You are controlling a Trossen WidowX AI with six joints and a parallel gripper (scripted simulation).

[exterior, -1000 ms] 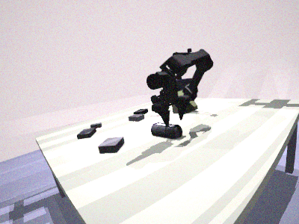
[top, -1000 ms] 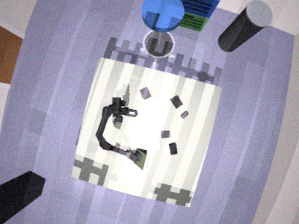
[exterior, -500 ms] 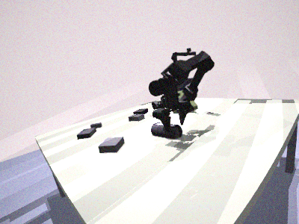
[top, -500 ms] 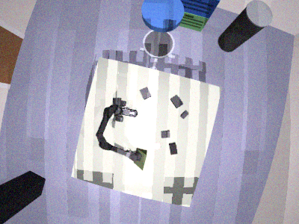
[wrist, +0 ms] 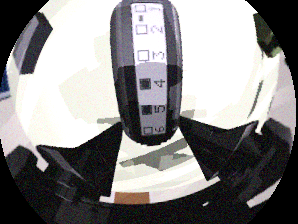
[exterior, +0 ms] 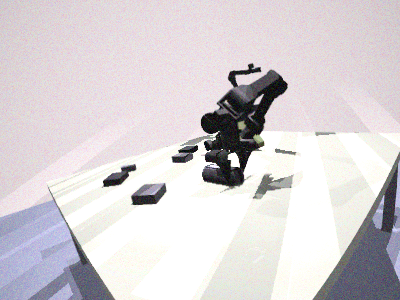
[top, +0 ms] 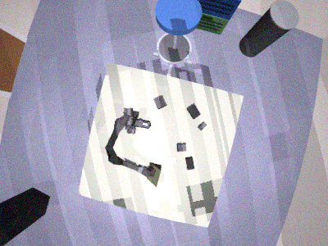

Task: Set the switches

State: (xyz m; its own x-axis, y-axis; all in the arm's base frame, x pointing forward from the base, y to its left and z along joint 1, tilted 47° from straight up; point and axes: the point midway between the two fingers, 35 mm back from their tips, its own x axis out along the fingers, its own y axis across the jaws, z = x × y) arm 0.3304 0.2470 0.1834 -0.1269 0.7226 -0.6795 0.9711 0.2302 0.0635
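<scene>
The dark grey controller unit (wrist: 120, 75) (exterior: 222, 175) (top: 144, 123) lies upside down on the white bench (top: 164, 197), with its label facing up. In the wrist view the label's squares 1, 2, 3 and 6 are empty and squares 4 and 5 are filled. The switches are hidden underneath. My gripper (wrist: 150, 121) (exterior: 230, 162) (top: 141, 123) is down at the unit's near end. One fingertip touches each long side, so the gripper is shut on the unit.
Several small dark modules lie on the bench: (top: 159, 102), (top: 193, 111), (top: 189, 162), (exterior: 148, 193), (exterior: 116, 178). The arm's base (top: 153, 174) stands near the front. A blue stool (top: 179, 14) and dark cylinders (top: 268, 29) (top: 20, 211) stand off the bench.
</scene>
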